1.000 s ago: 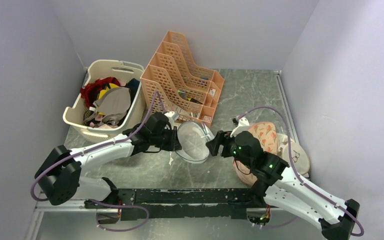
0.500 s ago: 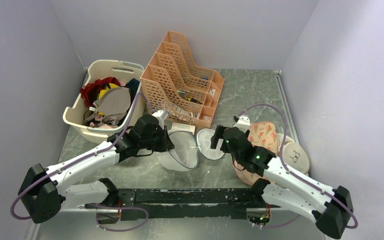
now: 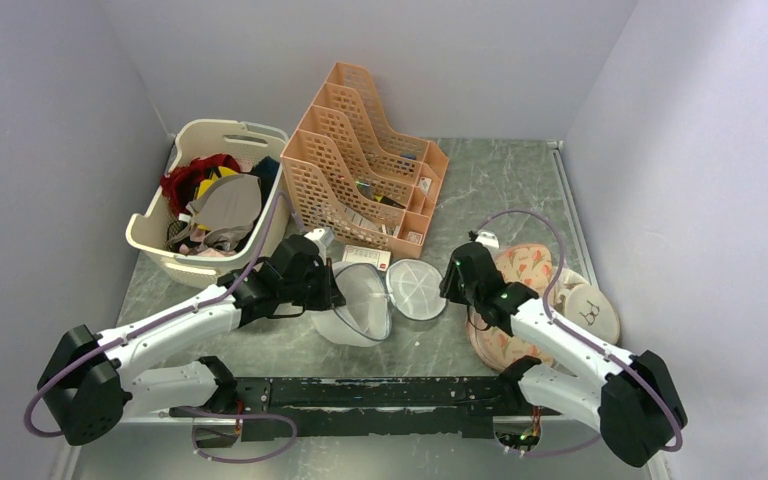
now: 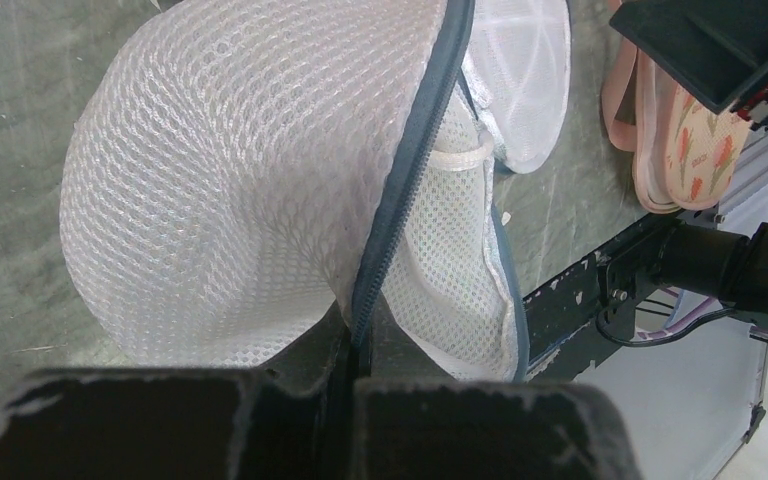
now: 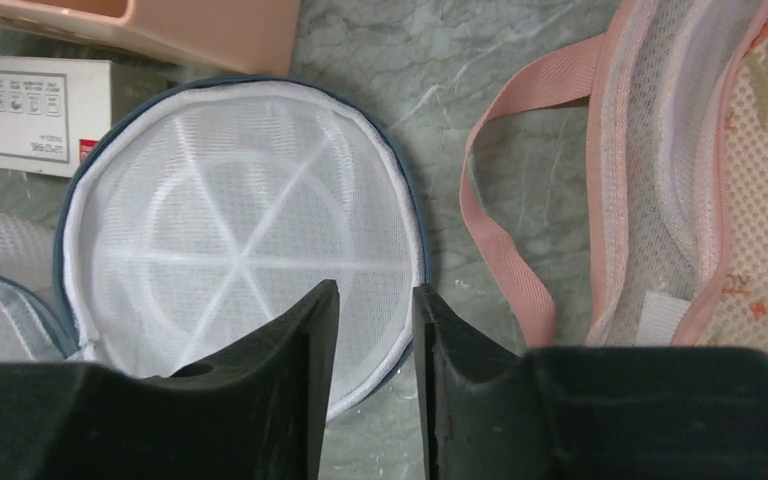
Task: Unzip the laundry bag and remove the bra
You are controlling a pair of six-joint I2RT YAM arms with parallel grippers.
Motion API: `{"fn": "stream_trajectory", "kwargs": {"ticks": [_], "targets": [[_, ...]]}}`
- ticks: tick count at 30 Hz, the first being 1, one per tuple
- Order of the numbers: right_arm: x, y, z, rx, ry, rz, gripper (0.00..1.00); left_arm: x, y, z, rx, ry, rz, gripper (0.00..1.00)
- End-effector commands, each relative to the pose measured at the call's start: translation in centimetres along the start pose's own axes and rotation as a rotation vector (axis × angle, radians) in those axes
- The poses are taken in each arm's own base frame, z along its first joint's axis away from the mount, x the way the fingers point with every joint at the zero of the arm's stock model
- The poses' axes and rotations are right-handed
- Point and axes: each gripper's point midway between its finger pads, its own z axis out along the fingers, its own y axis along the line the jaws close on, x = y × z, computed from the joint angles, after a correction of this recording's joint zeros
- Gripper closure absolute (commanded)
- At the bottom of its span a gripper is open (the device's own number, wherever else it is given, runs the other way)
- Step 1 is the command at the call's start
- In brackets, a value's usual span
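The laundry bag (image 3: 352, 312) lies on the table (image 3: 505, 185) at centre, just near of the peach file rack (image 3: 360, 160). Its zip (image 4: 412, 165) is open and its round lid (image 3: 416, 290) lies flat to the right. The left gripper (image 4: 358, 335) is clamped on the zip band at the bag's rim. We read the right gripper (image 5: 370, 300) as slightly parted, above the lid's right edge.

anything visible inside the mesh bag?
Through the open zip, the mesh bag shows only white mesh lining. No bra visible; the bag's dome covers the rest of the inside.
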Motion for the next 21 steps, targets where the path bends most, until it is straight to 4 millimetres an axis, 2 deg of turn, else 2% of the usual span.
{"fn": "stream_trajectory", "kwargs": {"ticks": [1, 4, 11, 18, 21], "targets": [[0.8, -0.2, 1.2, -0.015, 0.027, -0.019, 0.69, -0.2, -0.3, -0.2, 0.010, -0.015, 0.003, 0.93], [1.0, -0.8, 2.0, 0.021, 0.034, -0.022, 0.72, -0.2, -0.4, -0.1, 0.015, -0.012, 0.003, 0.93], [1.1, -2.1, 3.9, 0.087, 0.058, -0.048, 0.71, -0.2, -0.6, 0.0, 0.026, -0.006, 0.003, 0.93], [2.2, -1.4, 5.6, 0.045, 0.082, -0.038, 0.72, -0.2, -0.9, 0.0, 0.035, -0.004, 0.002, 0.93], [3.1, -0.5, 6.0, -0.013, 0.109, -0.034, 0.73, -0.2, -0.9, 0.0, 0.036, -0.002, 0.001, 0.93]]}}
